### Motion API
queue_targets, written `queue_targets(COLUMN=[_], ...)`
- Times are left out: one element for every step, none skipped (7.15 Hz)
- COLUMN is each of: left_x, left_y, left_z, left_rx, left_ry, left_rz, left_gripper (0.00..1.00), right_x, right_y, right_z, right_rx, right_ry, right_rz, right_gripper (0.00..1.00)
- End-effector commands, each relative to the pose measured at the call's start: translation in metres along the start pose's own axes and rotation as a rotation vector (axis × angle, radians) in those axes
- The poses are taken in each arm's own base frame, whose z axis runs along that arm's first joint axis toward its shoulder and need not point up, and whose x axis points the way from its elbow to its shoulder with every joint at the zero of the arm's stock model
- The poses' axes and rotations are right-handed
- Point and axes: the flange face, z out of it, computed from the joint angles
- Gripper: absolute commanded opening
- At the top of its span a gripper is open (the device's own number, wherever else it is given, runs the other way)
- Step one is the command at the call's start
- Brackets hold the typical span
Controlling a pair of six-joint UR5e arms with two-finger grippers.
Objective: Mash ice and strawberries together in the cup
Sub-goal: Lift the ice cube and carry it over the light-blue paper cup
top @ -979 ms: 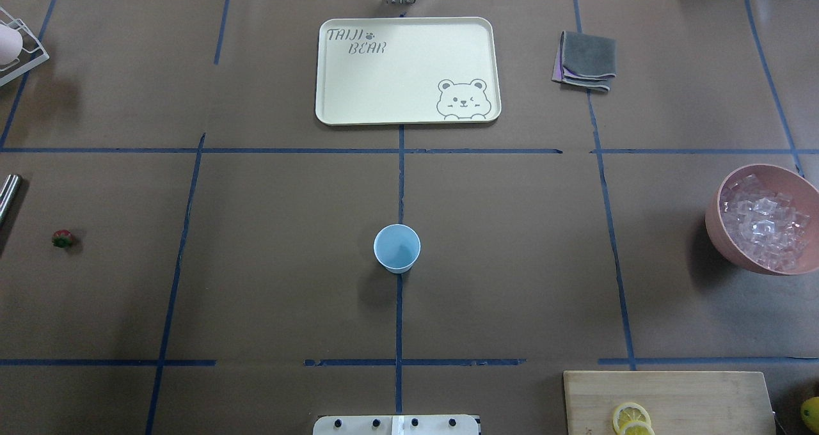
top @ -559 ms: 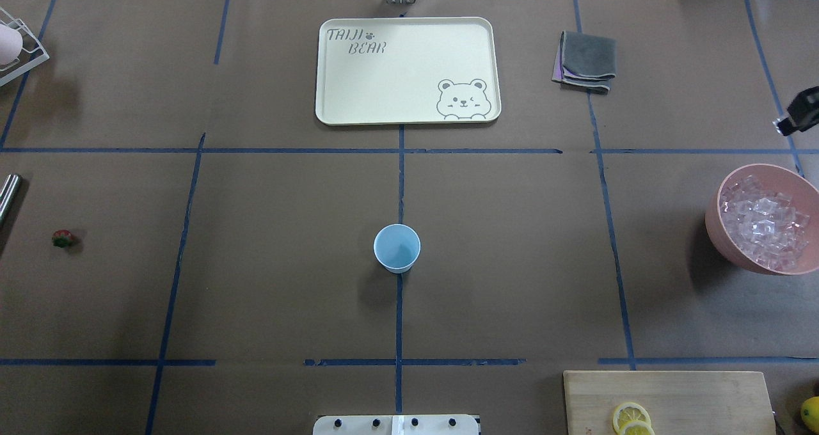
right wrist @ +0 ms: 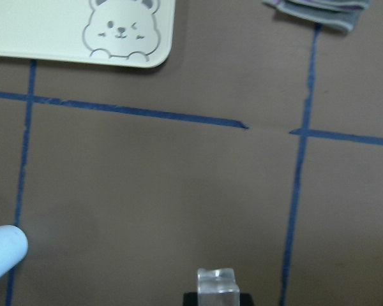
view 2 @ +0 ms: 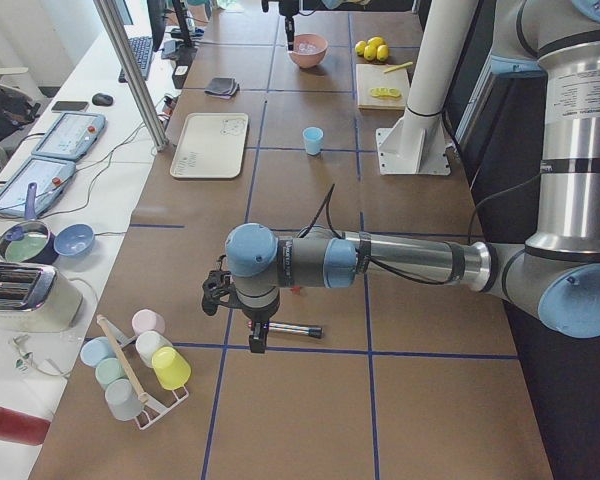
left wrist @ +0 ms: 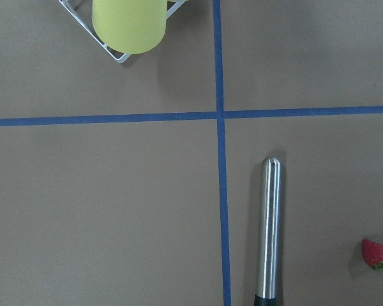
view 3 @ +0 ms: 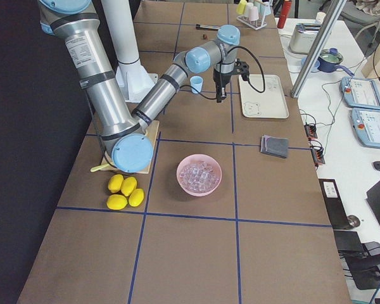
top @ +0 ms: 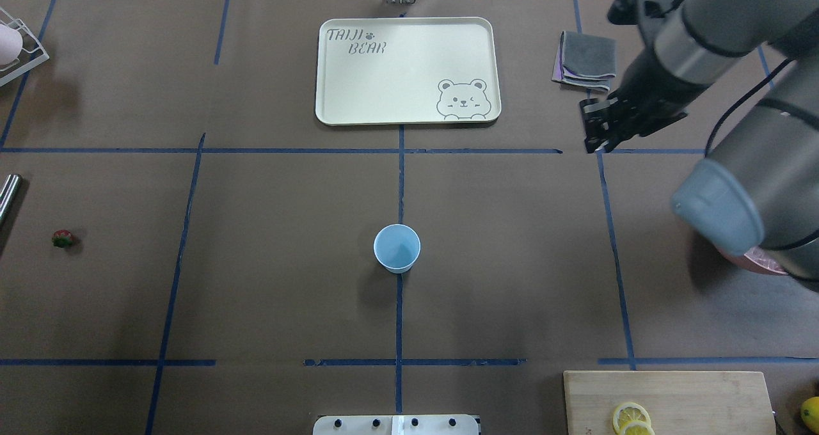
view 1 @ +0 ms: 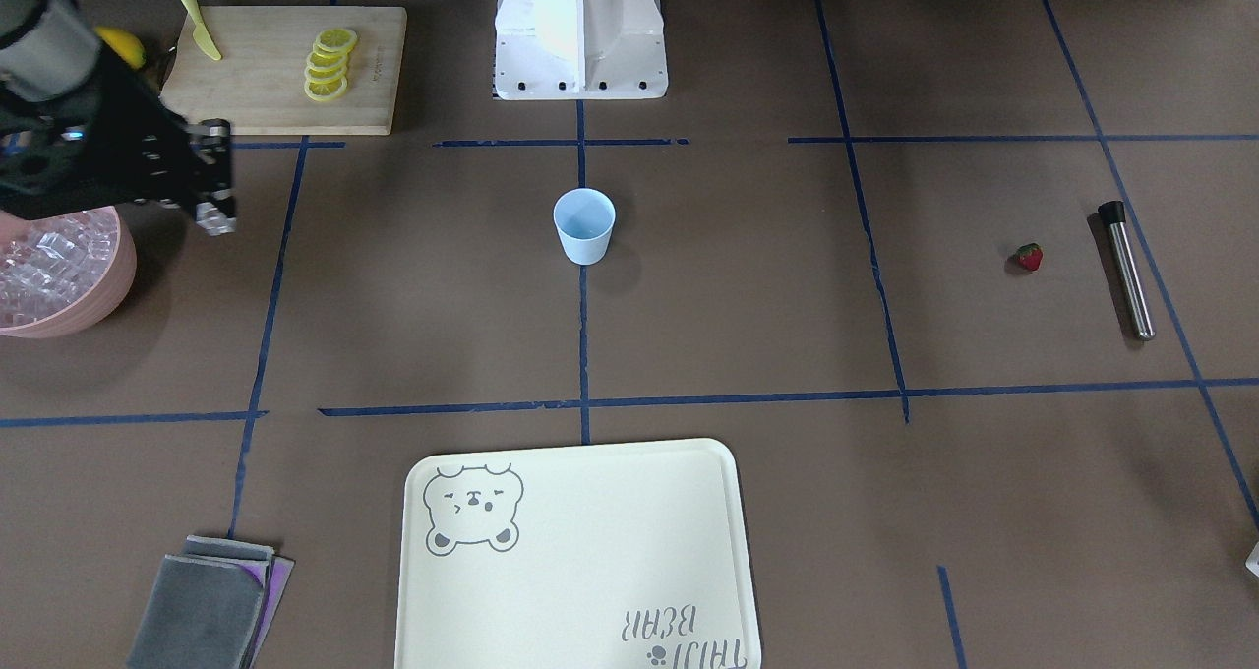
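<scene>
- Overhead exterior: my right pincer (top: 596, 142) has swung in from the edge, well apart from the cup (top: 397, 248), clamped on an ice cube (right wrist: 216, 285).
- My left pincer (view 2: 256, 340): holding nothing; how far open I cannot tell.

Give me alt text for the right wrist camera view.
A small clear ice cube is held at the frame's bottom edge, above a brown table crossed by blue tape lines. A cream bear-printed tray lies top left, a folded grey cloth top right, a pale-blue plastic cup lower left.

Pale-blue cup (view 1: 584, 226) mid-table, strawberry (view 1: 1029, 256) near metal rod (view 1: 1126, 271), right claw (view 1: 216, 218) beside pink bowl (view 1: 116, 290) of ice (view 1: 49, 256)
</scene>
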Motion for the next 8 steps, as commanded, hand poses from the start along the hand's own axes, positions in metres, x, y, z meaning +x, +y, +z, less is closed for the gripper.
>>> queue_targets(left_x=[0.001, 0.001, 0.003, 0.003, 0.002, 0.002, 0.002, 0.003], left_y=[0.000, -0.001, -0.002, -0.003, -0.002, -0.002, -0.002, -0.003], left_z=[-0.001, -0.001, -0.002, -0.002, -0.001, -0.001, -0.001, -0.002], left_rx=[0.001, 0.002, 0.005, 0.005, 0.003, 0.003, 0.003, 0.004], left_ry=[0.000, 0.002, 0.003, 0.002, -0.001, -0.001, -0.001, -0.002], left_rz=[0.001, 0.002, -0.025, -0.035, -0.036, -0.036, -0.036, -0.035], left_gripper=[1.00, 1.00, 1.00, 1.00, 1.00, 1.00, 1.00, 1.00], right_x=[-0.116, -0.150, -0.175, -0.194, -0.211, -0.223, -0.226, -0.230], right_y=[0.033, 0.041, 0.047, 0.053, 0.047, 0.053, 0.056, 0.059], right_z=[0.045, 0.062, 0.089, 0.110, 0.121, 0.130, 0.133, 0.136], right_rx=[0.019, 0.025, 0.048, 0.051, 0.040, 0.023, 0.019, 0.013], right_ry=[0.031, 0.031, -0.013, 0.001, 0.014, 0.020, 0.020, 0.023], right_rz=[0.055, 0.085, 0.096, 0.085, 0.085, 0.082, 0.099, 0.096], right_gripper=[0.00, 0.00, 0.01, 0.00, 0.00, 0.00, 0.01, 0.01])
